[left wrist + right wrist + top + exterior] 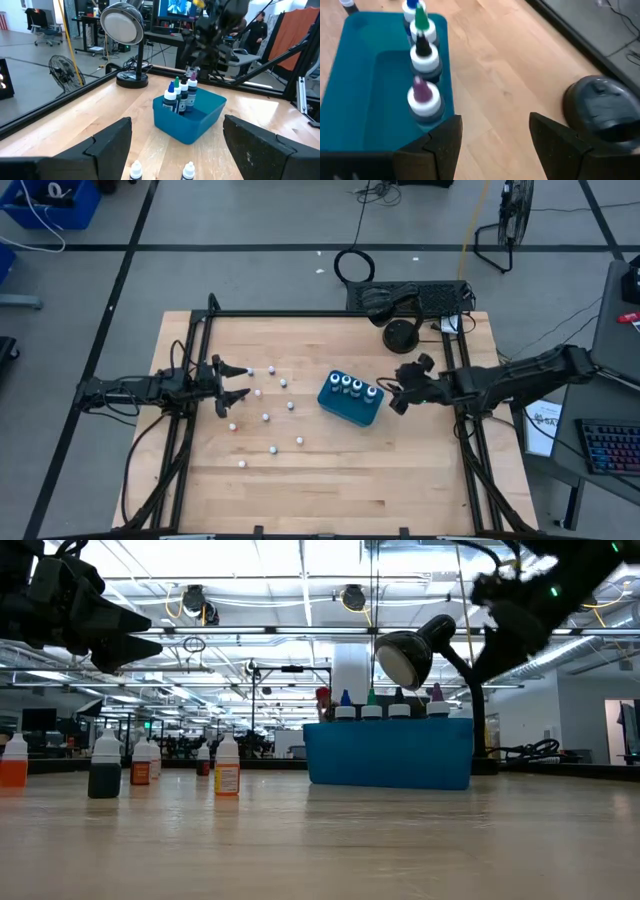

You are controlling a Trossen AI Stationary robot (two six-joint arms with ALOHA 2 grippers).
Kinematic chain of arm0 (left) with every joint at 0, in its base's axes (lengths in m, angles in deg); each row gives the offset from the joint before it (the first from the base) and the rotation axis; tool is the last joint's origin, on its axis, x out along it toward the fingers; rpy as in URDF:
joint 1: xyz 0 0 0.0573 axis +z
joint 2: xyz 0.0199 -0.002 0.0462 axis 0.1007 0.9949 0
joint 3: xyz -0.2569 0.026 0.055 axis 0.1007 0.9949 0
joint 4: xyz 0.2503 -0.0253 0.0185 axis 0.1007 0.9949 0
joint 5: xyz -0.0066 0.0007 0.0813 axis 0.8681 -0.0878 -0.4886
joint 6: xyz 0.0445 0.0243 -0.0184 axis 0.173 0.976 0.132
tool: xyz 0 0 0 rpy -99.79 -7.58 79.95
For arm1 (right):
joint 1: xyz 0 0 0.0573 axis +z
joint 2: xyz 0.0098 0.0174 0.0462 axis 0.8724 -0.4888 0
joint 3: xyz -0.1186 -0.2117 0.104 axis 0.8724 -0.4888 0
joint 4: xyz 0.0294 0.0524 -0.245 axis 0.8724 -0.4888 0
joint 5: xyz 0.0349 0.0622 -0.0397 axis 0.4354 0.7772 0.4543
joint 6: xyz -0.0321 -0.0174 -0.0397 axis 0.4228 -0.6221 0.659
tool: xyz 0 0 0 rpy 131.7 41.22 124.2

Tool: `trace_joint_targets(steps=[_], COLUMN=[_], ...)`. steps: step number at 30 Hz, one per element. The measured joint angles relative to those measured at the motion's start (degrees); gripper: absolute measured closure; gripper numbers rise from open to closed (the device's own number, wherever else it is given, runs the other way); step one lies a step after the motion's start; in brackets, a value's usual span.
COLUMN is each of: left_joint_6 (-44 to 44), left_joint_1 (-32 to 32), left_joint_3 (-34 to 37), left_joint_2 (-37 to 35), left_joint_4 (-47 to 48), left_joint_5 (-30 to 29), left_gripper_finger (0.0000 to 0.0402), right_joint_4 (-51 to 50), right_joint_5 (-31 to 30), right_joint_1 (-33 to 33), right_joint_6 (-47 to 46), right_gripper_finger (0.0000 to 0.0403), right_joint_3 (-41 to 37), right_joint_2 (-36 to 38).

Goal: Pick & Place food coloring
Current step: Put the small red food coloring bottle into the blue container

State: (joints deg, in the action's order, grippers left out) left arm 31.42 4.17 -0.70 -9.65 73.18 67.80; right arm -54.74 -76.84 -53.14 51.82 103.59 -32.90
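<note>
Standing in a row along one wall of the teal box [350, 402]: four food coloring bottles [352, 386]; right gripper [398, 393] just beside the box, fingers spread, empty; left gripper [232, 380] spread, empty, over loose small bottles [265, 417].

A pale wooden table [420, 470] carries a teal box [347, 409] right of centre. Small white-capped bottles [265, 417] stand scattered across its left half. A black desk lamp [400, 335] stands at the far right edge.
</note>
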Motion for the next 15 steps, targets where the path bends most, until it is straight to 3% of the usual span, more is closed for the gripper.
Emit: trace_joint_targets(steps=[4, 9, 15], left_joint_6=[0.0, 0.0, 0.0], left_joint_1=[0.0, 0.0, 0.0], left_joint_3=[0.0, 0.0, 0.0], left_joint_2=[0.0, 0.0, 0.0], left_joint_4=[0.0, 0.0, 0.0], left_joint_5=[0.0, 0.0, 0.0], left_gripper_finger=[0.0094, 0.0094, 0.0094], right_joint_4=[17.1, 39.6, 54.3], right_joint_5=[0.4, 5.0, 17.0], right_joint_1=[-0.1, -1.1, -6.7], right_joint_6=[2.9, 12.9, 16.4], right_gripper_finger=[0.0186, 0.0184, 0.0182], right_joint_3=[-12.1, -24.2, -32.5], right_joint_2=[3.6, 8.9, 19.6])
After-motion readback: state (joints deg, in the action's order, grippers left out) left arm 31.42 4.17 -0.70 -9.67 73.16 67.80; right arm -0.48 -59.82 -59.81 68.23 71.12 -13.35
